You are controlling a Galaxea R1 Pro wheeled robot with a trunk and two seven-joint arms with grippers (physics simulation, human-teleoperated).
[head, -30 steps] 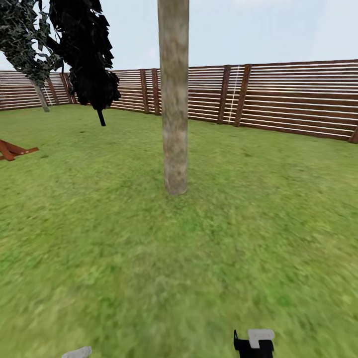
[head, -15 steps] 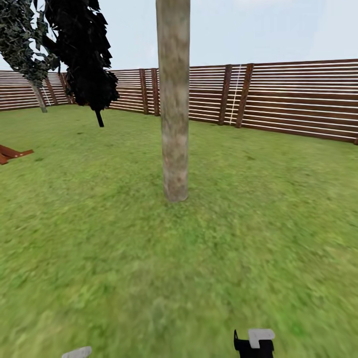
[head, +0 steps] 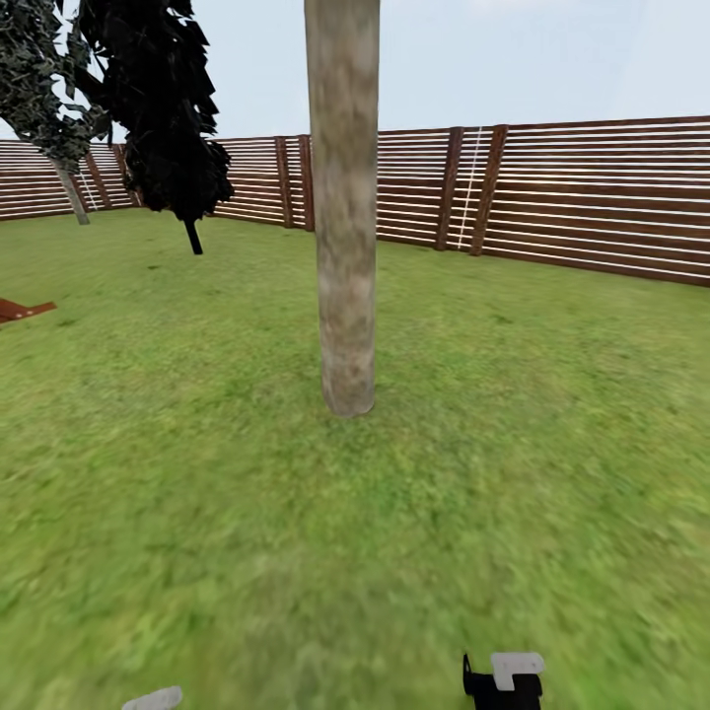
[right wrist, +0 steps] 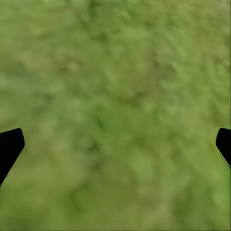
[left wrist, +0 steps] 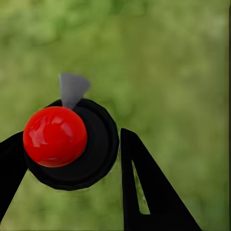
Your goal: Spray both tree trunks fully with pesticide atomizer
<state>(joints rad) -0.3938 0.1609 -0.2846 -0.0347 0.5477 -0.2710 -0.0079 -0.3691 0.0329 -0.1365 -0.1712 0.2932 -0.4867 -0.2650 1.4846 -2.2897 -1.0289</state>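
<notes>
Grass (head: 197,493) is being seen all over the garden floor from the head view. One tall tree trunk (head: 343,207) is standing straight in the middle, with the brown slat fence (head: 592,197) far behind it. A dark leafy tree (head: 163,108) is being seen off to one side.

From the left wrist view, the atomizer (left wrist: 72,142), black with a red round top, is being held between the left gripper (left wrist: 70,166) fingers.

From the right wrist view, the right gripper (right wrist: 115,144) jaws are being kept wide apart over bare grass.

Dark leafy tree (head: 163,108) (fence-side), reddish wooden piece (head: 20,311).
</notes>
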